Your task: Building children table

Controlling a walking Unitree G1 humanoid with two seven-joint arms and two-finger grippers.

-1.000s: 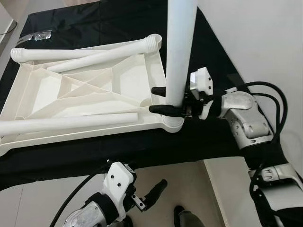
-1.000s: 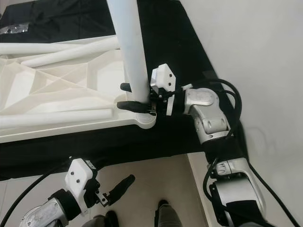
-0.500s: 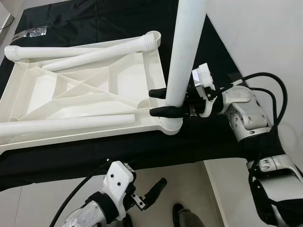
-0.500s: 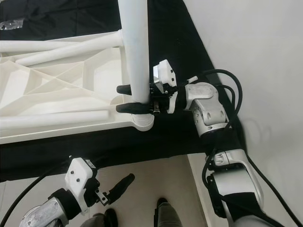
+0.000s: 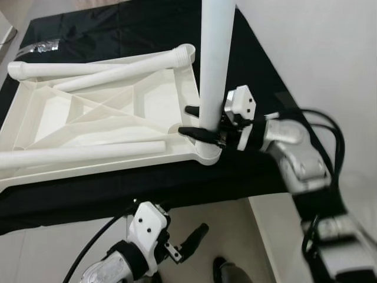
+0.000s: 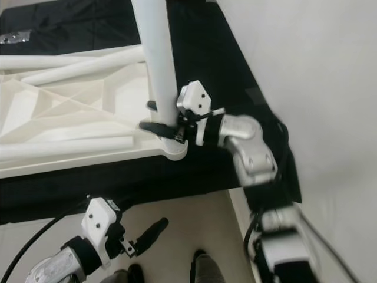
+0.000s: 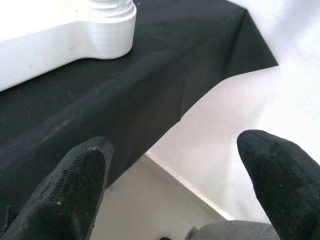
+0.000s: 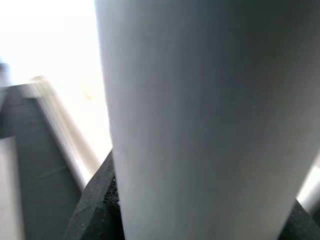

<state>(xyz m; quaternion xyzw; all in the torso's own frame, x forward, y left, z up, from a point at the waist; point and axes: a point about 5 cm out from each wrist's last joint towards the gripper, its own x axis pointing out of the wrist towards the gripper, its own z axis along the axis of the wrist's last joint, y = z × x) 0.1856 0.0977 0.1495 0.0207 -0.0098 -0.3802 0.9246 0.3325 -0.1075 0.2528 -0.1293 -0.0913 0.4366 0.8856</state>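
A white plastic table top (image 5: 112, 118) lies upside down on a black-covered surface. A white table leg (image 5: 213, 71) stands upright in the corner socket (image 5: 206, 154) at its near right. My right gripper (image 5: 194, 122) is shut on this leg just above the socket, one finger on each side. The leg's grey-white side (image 8: 200, 120) sits close against the right wrist camera. Other white legs (image 5: 82, 152) lie across the top. My left gripper (image 7: 175, 175) hangs open just beyond the front table edge, at about table height.
The black cloth (image 5: 147, 183) drapes over the front edge. A white wall (image 5: 318, 53) runs along the right side. A clear packet (image 5: 41, 46) lies at the far left on the cloth. Shoes (image 6: 200, 262) show on the floor below.
The upright leg has tipped slightly left, and my right arm has shifted left with it. The left arm has shifted slightly.
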